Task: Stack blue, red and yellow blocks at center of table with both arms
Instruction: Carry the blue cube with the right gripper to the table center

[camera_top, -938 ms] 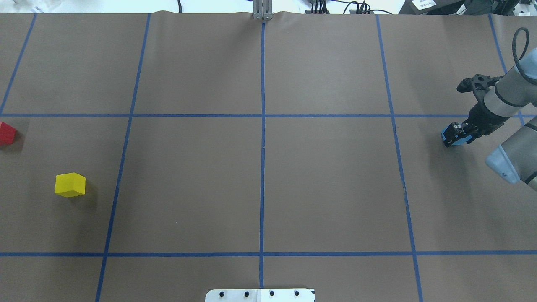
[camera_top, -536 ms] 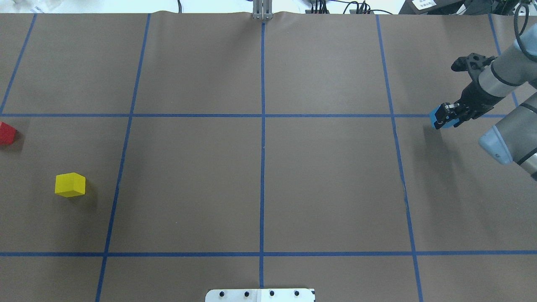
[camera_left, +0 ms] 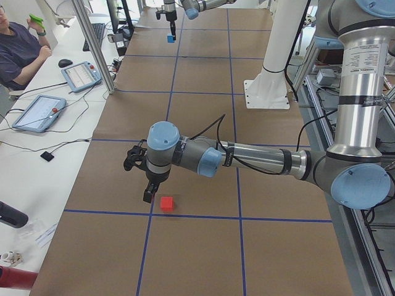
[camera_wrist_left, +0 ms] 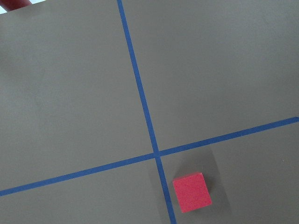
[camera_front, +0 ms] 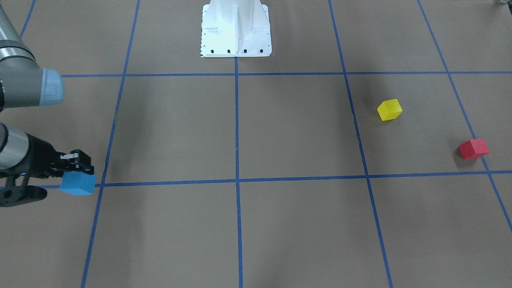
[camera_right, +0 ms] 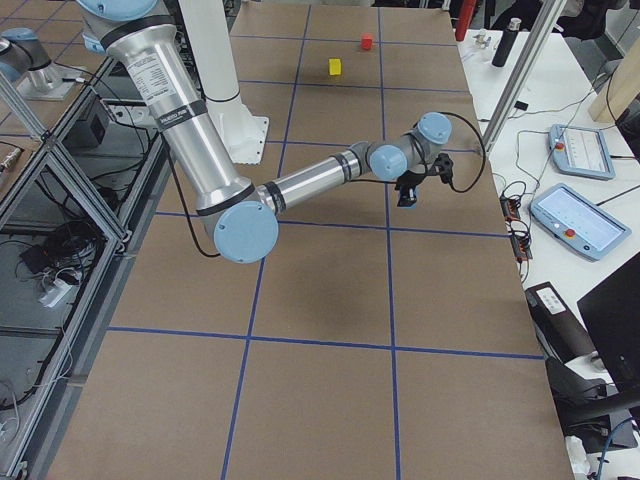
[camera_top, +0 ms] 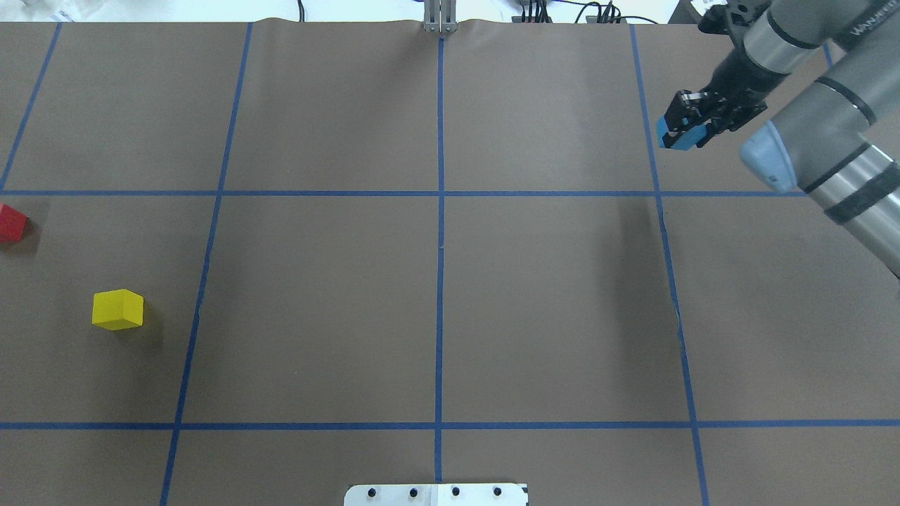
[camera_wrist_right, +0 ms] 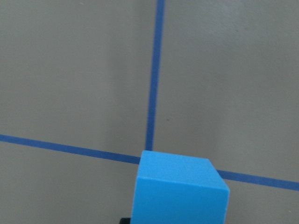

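Above table's right side | right gripper clamped on blue block | block aloft

In the overhead view the right pincer, closed on the blue block, has travelled up and to the left of the frame. 0.9 s ago it sat near the right edge, below the upper horizontal tape line. 0.5 s ago it was level with that line. Now it is above it, just beside the right-hand vertical tape line. More of the right arm fills the upper right corner, and its shadow on the table now falls left of that vertical line.
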Available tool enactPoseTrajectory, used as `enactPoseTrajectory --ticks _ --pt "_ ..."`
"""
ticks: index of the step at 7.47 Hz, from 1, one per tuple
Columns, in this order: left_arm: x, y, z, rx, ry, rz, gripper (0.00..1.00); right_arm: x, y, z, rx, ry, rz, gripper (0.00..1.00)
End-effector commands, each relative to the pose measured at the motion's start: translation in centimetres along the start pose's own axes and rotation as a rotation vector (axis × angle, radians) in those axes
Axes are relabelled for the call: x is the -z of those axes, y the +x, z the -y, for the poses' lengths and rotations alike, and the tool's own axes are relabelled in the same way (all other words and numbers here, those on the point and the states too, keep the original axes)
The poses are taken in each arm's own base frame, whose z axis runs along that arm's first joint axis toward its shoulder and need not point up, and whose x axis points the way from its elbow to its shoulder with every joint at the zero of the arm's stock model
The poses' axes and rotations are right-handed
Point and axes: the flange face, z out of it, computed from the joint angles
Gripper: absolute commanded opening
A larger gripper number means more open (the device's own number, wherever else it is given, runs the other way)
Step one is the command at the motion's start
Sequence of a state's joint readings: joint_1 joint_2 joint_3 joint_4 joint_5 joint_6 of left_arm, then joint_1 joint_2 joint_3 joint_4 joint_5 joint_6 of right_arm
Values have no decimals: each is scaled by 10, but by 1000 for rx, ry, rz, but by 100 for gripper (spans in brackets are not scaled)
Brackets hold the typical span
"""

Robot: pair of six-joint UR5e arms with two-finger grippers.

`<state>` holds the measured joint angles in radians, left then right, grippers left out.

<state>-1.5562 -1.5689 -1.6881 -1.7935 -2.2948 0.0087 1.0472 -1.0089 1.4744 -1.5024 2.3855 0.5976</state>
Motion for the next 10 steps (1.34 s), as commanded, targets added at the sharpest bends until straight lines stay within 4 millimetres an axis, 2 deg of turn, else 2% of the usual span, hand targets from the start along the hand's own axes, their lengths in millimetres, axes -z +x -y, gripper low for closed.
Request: enactPoseTrajectory --ticks 1,2,3,4,5,6,7,10 --pt "-4 -4 -1 6 -8 0 100 -51 -177 -1 -14 36 -63 0" --pt "-6 -5 -3 8 -12 0 100 -86 -232 -16 -19 48 -99 0" --pt "-6 -5 -2 8 -11 0 100 -108 -276 -29 -26 54 -116 0" --pt "-4 -3 3 25 -6 0 100 -120 -303 -43 -48 45 -106 0" --pt "-3 -2 5 26 -2 0 100 -122 -326 -51 -72 39 -90 0" --pt "-3 -3 5 27 -3 0 100 -132 -342 -59 -111 29 -91 0" --pt "-7 -5 10 30 -7 -2 100 -139 -349 -56 -107 42 -97 0" --pt "-10 -8 12 34 -10 -2 100 -166 -339 -63 -111 16 -123 0"
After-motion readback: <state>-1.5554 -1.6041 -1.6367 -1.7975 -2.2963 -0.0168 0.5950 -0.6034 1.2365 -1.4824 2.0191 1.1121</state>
